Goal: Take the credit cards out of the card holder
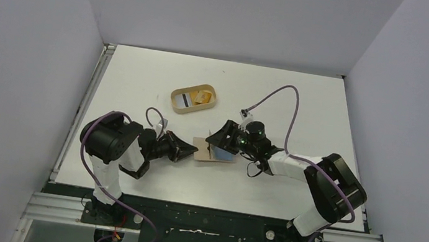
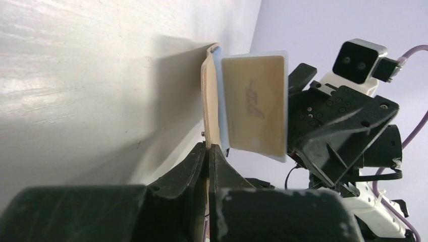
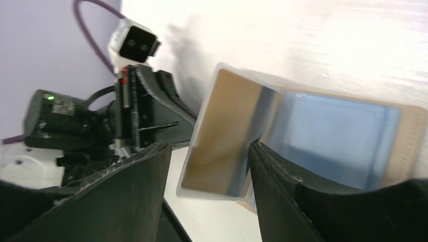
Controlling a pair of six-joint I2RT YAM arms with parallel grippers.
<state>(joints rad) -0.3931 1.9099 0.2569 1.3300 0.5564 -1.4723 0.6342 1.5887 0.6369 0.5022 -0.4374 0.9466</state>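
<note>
The tan card holder (image 1: 205, 151) is held open just above the table between the arms. My left gripper (image 1: 191, 152) is shut on its left edge; the left wrist view shows the jaws (image 2: 208, 147) pinching the tan leather (image 2: 209, 96). A clear sleeve with a tan card (image 2: 255, 103) stands up from the holder. My right gripper (image 1: 216, 144) is open, and its jaws (image 3: 209, 146) stand on either side of that raised sleeve (image 3: 224, 133). A light blue credit card (image 3: 333, 136) sits in the holder's flat pocket and shows from above (image 1: 225, 157).
An oval tan wooden tray (image 1: 175, 104) stands further back on the table, with an orange piece and a striped card in it. White walls close in the table on three sides. A purple cable (image 1: 293, 116) loops over the right arm.
</note>
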